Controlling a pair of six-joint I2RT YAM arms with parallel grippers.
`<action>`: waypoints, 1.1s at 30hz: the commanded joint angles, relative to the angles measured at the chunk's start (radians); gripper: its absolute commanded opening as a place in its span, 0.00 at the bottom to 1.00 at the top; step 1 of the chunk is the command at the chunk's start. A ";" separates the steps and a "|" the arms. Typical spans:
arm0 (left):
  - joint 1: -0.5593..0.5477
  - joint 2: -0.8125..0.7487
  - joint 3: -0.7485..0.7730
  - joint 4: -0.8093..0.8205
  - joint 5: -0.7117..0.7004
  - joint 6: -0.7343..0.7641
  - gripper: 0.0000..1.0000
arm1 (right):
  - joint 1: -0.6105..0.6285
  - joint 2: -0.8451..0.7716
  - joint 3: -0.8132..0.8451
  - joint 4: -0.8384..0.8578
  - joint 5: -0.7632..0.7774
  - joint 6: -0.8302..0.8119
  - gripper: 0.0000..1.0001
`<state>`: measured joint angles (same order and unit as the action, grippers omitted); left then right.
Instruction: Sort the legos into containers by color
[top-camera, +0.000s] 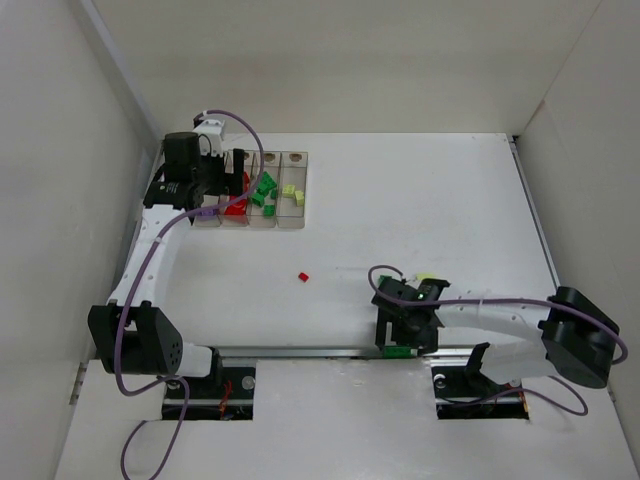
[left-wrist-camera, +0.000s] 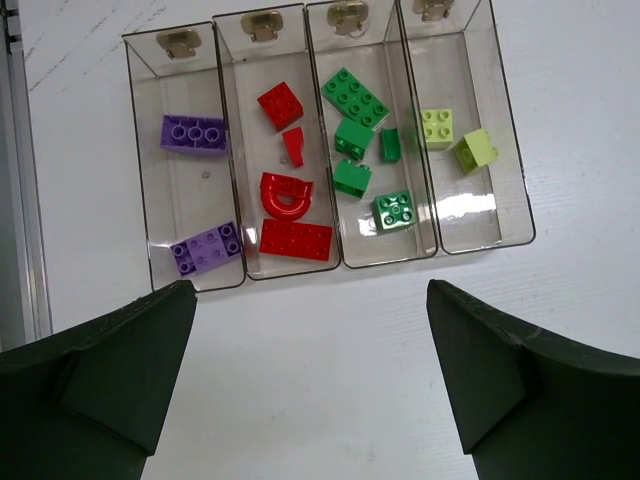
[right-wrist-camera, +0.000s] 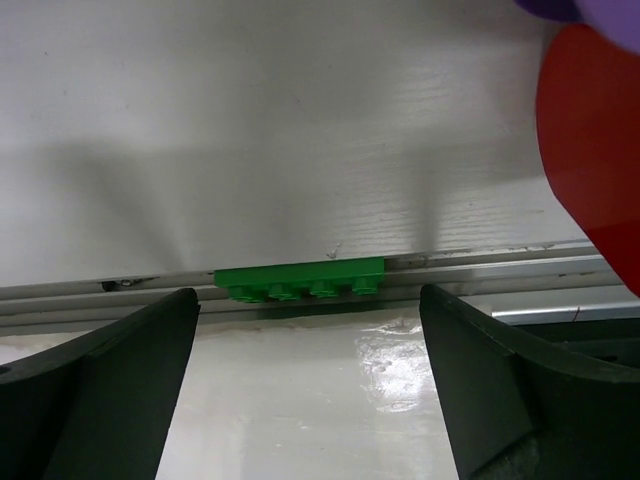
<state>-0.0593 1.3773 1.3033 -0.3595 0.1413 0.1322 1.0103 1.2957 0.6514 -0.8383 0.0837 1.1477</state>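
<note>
Over the tabletop (top-camera: 420, 190), top view: containers (top-camera: 285, 222) sit far left beneath the left gripper (top-camera: 228, 183); one red brick (top-camera: 303, 276) lies loose mid-tabletop w/ open room all round. Left wrist: legos (left-wrist-camera: 296, 239) binned purple, red, green, yellow; gripper wide, empty. Right wrist: right gripper (right-wrist-camera: 308, 300) wide, astride a green plate (right-wrist-camera: 300, 277) lodged vs. the near-edge rail (right-wrist-camera: 480, 265), a tight pick. Sorting looks mostly done.

Both arms had long white tubes joined by fat black round parts — the left arm (top-camera: 150, 255) and the right arm (top-camera: 490, 318) looked the same. A thin purple cable (top-camera: 116, 370) looped along each one. The left gripper (left-wrist-camera: 310, 290) and the right gripper (right-wrist-camera: 308, 295) each had two dark, smooth fingers (left-wrist-camera: 115, 375) shaped like wedges.
</note>
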 joint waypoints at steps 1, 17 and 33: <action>-0.005 -0.007 0.048 0.011 -0.006 -0.011 1.00 | 0.013 0.023 0.021 0.034 -0.002 -0.011 0.96; -0.005 -0.007 0.048 0.011 -0.002 -0.002 1.00 | 0.031 -0.016 0.161 -0.083 0.065 -0.046 0.37; -0.125 -0.105 0.142 -0.228 0.397 0.512 0.96 | -0.068 0.158 1.091 -0.156 0.323 -0.408 0.34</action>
<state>-0.1822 1.3678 1.3941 -0.4923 0.3599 0.4480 0.9939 1.3800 1.6142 -0.9855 0.3470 0.8795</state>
